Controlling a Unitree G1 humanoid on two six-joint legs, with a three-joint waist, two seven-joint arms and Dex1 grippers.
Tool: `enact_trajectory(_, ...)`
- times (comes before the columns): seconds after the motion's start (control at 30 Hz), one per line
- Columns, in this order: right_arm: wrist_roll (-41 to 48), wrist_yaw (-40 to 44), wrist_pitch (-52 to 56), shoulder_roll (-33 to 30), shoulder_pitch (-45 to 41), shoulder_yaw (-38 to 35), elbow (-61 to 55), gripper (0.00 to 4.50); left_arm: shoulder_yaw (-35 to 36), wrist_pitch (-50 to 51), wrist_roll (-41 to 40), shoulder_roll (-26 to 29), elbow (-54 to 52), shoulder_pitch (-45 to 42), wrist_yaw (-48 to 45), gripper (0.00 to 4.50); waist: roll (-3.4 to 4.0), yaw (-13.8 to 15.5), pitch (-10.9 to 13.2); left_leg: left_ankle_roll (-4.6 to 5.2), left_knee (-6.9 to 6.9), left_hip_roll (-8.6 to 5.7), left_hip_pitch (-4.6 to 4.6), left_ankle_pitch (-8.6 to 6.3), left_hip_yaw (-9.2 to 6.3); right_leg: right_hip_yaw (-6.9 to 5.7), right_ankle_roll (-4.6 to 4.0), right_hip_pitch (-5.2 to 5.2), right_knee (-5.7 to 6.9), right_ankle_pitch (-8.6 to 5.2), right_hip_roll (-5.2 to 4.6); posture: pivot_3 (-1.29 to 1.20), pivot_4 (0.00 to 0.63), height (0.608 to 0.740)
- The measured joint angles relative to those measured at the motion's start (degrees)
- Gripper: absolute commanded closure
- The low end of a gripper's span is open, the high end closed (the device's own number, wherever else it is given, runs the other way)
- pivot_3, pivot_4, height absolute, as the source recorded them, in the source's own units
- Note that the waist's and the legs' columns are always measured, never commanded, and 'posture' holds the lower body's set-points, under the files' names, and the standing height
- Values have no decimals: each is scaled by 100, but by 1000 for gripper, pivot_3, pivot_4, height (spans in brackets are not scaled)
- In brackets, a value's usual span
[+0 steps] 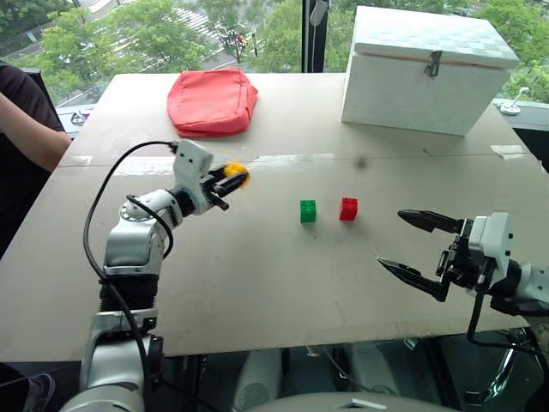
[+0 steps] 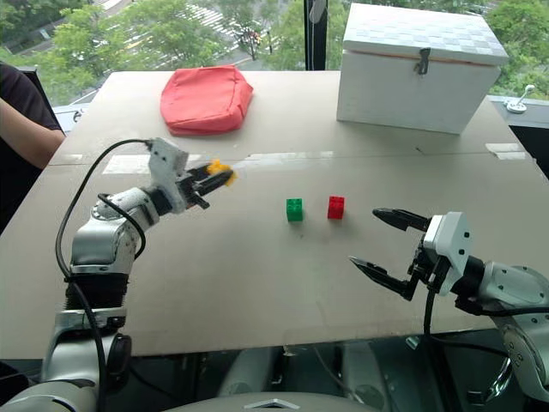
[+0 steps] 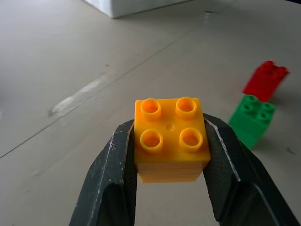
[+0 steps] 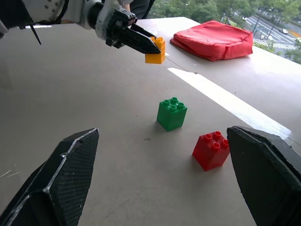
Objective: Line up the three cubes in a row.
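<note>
Yellow cube (image 3: 170, 139), one of three, is pinched in my left pincer (image 1: 225, 184) above the table (image 1: 257, 292) toward its left edge; my wrist view shows four studs on top. Mid-table sit one green cube (image 1: 308, 211) and one red cube (image 1: 348, 209), side by side, apart. My right pincer (image 1: 410, 245) hangs spread wide near the right edge, right of the red one.

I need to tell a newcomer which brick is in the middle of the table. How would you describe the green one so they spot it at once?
On the table, look in front of the big white box. Two small studded bricks stand side by side, apart; the green cube is the one on the robot's left of the red cube.
</note>
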Motion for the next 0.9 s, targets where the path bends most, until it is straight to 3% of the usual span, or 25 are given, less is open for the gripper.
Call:
enact_trajectory(0.1,10,10,-2,-38,261,-195,-97,0,-499,-1033,240,256,1124,-581,-1407,3210,5,-3,-2,1,-1,1,4,-1,10,4,13,0,1,-8,3,0,150,740)
enact_trajectory(0.27,8,-22,-9,-43,552,-337,-325,0,-1138,-2593,944,30,2971,-1416,-2443,3210,2,19,-1,2,5,-4,-11,-1,2,3,13,-1,-2,-7,2,0,150,740)
enact_trajectory(0.53,20,-146,59,-61,875,-510,-618,0,-1445,-3772,1343,-444,4170,-1942,-2719,3210,0,-3,0,8,12,4,-16,-5,-2,5,38,-1,-4,6,-2,0,150,740)
enact_trajectory(0.83,154,-264,273,-181,773,-586,-699,0,-1368,-4156,1580,-572,4676,-2060,-2434,3210,0,9,-1,8,13,6,-18,-5,-11,1,41,-1,-1,4,-1,0,150,740)
enact_trajectory(0.9,227,-267,301,-231,770,-633,-760,0,-1345,-4204,1630,-605,4724,-2060,-2353,2177,-1,10,0,8,13,6,-18,-5,-15,1,40,-1,-1,5,-2,0,150,740)
